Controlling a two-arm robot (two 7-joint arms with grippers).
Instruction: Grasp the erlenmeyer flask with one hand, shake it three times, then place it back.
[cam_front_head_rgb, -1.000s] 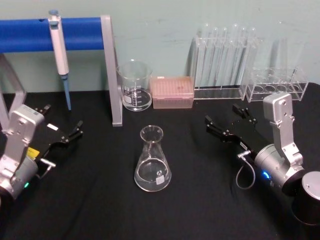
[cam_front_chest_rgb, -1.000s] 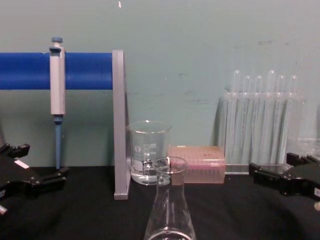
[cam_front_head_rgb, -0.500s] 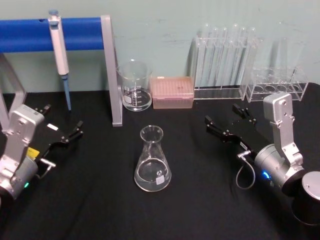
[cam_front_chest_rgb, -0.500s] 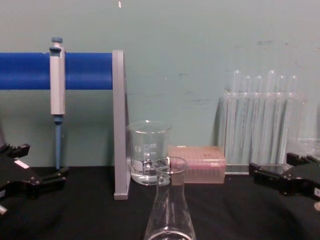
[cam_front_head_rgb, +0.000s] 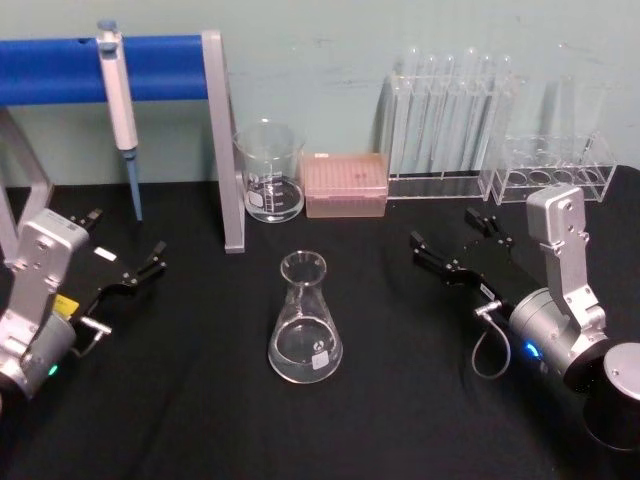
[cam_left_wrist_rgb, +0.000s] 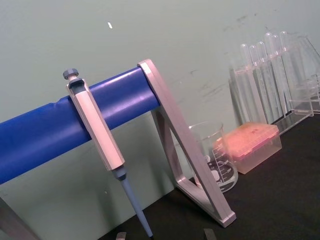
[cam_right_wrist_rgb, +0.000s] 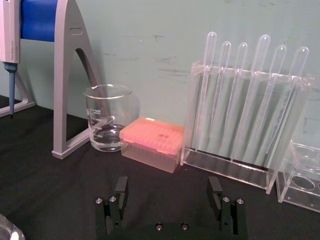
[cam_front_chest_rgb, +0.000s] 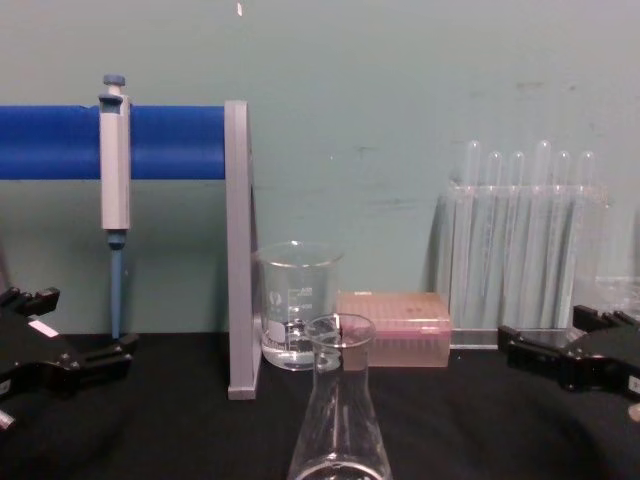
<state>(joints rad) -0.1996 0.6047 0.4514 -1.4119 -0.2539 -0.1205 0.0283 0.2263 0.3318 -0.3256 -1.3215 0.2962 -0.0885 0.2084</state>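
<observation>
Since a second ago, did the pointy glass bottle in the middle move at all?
No. The erlenmeyer flask stands in the same spot in front of the beaker, with both grippers apart from it.

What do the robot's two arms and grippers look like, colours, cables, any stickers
Both arms are silver-grey metal with rounded joints and boxy upper links. Each ends in a black gripper with two thin black fingers. The left gripper carries a small white label, with a yellow sticker on its arm. The right gripper has a grey cable looped beside its wrist, where a blue light glows.

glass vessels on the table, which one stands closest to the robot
The erlenmeyer flask, conical with a narrow neck, alone mid-table. The straight-walled beaker and the test tubes stand back by the wall.
</observation>
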